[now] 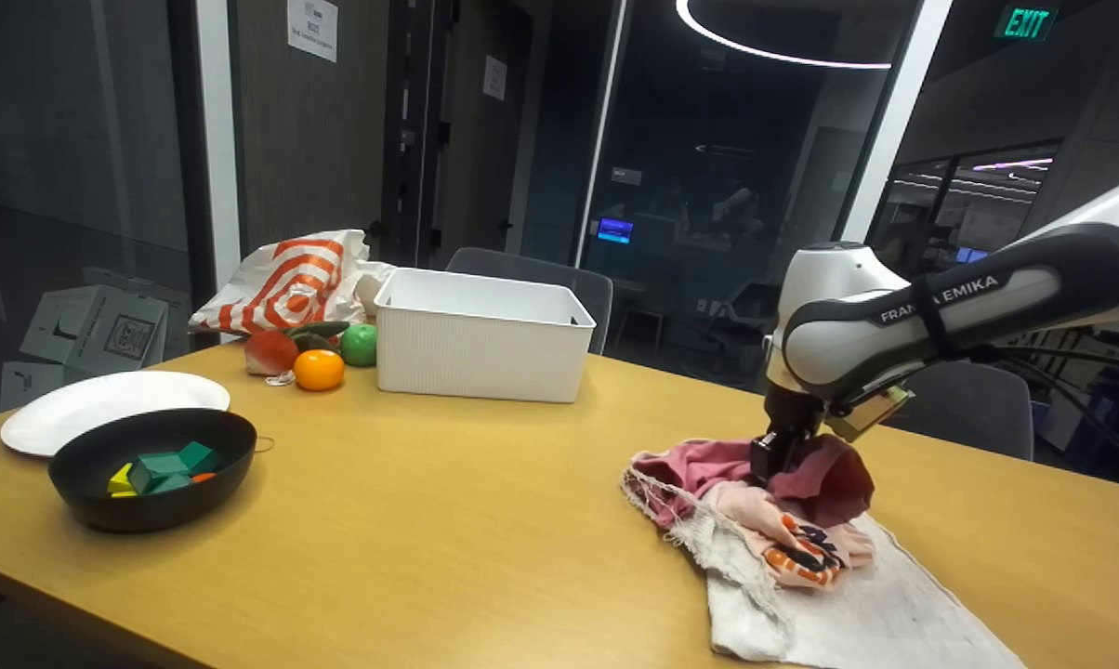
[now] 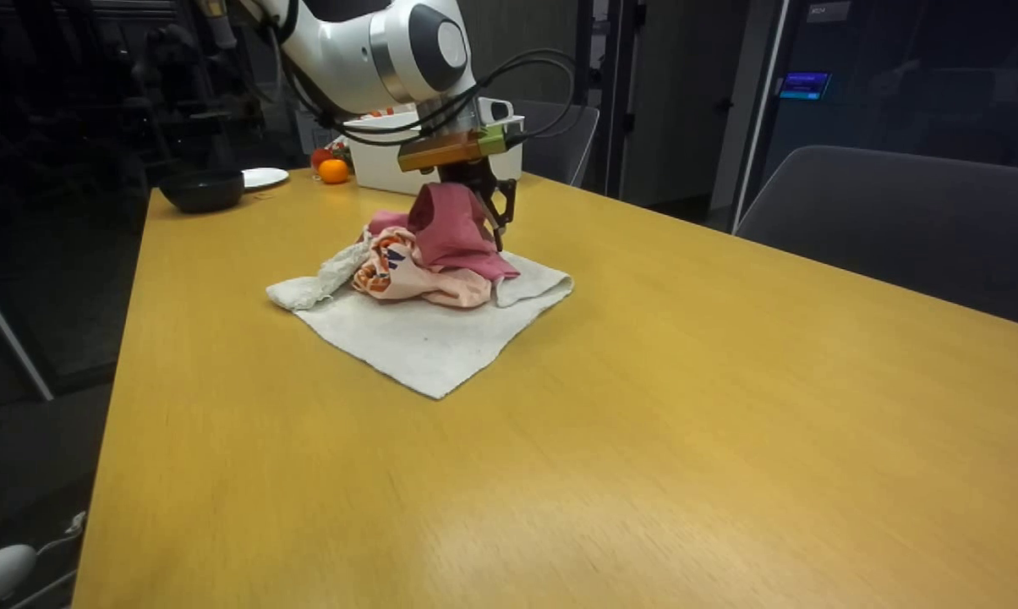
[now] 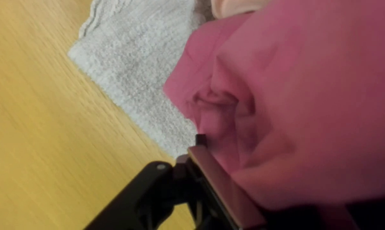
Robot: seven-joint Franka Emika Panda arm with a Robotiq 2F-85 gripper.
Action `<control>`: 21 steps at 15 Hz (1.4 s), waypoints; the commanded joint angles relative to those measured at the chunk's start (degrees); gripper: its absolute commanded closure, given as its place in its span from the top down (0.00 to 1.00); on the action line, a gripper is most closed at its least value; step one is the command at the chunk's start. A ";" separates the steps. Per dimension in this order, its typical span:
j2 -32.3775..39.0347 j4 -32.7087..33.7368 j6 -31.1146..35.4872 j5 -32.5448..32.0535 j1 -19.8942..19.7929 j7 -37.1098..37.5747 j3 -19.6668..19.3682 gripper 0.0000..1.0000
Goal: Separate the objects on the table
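A dark pink cloth lies bunched up, beside and over a peach cloth with orange and dark print. Both rest on a white towel. The same pile shows in an exterior view as pink cloth, peach cloth and towel. My gripper points down into the pink cloth. In the wrist view one finger shows its bare inner pad beside the pink cloth, so the jaws look open. The opposite finger is hidden by the cloth.
A white bin stands at the back beside a plastic bag. A toy orange, green pepper and red item lie near it. A black bowl with blocks and a white plate are at the far end.
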 commanded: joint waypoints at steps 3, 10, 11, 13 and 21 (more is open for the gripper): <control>-0.62 2.22 -3.75 2.50 -0.24 -1.25 0.67 0.08; -3.61 7.05 -16.68 20.44 -5.20 -12.61 4.89 0.07; -3.82 7.77 -18.00 22.49 -5.71 -13.14 4.87 0.07; -4.30 9.10 -20.82 26.64 -6.84 -14.54 4.85 0.07; -9.93 9.76 -22.88 27.44 -7.96 -8.16 0.22 0.06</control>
